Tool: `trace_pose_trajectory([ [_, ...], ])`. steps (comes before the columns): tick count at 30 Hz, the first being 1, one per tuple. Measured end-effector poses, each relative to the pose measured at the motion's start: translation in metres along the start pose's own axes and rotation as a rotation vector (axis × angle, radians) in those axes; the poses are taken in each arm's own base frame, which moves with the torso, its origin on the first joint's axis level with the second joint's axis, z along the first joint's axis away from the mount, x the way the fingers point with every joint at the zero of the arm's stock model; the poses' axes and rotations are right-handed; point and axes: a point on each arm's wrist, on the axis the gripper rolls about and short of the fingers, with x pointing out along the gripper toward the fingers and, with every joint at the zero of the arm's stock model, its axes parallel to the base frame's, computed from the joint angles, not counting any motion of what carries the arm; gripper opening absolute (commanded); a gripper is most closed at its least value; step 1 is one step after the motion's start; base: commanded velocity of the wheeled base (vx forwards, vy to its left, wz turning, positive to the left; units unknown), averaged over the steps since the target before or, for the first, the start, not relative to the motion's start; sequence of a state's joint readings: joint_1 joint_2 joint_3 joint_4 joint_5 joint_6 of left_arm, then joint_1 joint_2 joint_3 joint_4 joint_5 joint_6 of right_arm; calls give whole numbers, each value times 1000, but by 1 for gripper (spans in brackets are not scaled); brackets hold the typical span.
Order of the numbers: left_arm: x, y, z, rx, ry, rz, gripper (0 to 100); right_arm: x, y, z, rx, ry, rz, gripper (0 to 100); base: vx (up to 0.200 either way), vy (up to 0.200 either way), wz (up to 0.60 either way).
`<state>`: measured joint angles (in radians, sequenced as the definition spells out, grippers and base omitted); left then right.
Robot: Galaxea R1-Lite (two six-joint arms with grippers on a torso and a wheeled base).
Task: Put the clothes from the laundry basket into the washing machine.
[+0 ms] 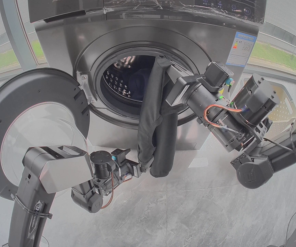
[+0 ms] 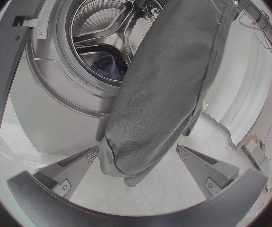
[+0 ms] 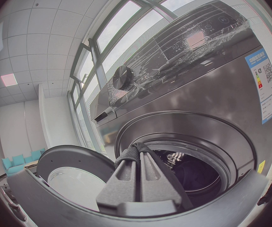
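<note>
Head view: the right gripper [image 1: 166, 66] is clamped on the top of a dark garment [image 1: 154, 120] at the mouth of the washing machine [image 1: 62, 48], whose door [image 1: 34, 120] stands swung wide to the left. The garment hangs down outside the opening, its lower end beside the left gripper [image 1: 147, 164], low in front of the machine. A pale perforated laundry basket [image 1: 285, 108] sits at the right, behind the right arm. The floor [image 1: 189, 206] is smooth grey stone-look tile.

Left wrist view: the left gripper's fingers [image 2: 76, 166] are spread wide, and the garment's lower end hangs between them, not pinched. A dark blue cloth [image 2: 106, 67] already lies in the drum [image 2: 110, 19]. I judge the hanging tail should be lifted over the door seal before the top is let go, or it may slide back out.

Right wrist view: the fingers are pressed together with fabric bunched at their tips. Behind are tall windows [image 3: 126, 26], a tiled ceiling [image 3: 32, 32] and a turquoise sofa [image 3: 17, 160].
</note>
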<state>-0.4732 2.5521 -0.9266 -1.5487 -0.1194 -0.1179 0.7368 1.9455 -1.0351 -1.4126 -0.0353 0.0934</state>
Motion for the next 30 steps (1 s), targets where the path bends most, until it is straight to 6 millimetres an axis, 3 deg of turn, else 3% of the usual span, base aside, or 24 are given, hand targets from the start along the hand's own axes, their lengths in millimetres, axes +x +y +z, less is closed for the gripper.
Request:
trace_pose_trajectory([
  [11,21,11,-6,4,-55,30,100,-1,0,-1,1,-1,0,0,0,0,0],
  [12,23,13,-6,3,-63,39,0,-1,0,-1,2,-1,0,0,0,0,0],
  [22,32,19,-5,-10,-103,54,0,-3,-2,-3,-1,7,-7,0,0,0,0],
  [30,22,23,10,-18,-111,65,0,-12,-11,-12,-8,48,-33,0,0,0,0],
])
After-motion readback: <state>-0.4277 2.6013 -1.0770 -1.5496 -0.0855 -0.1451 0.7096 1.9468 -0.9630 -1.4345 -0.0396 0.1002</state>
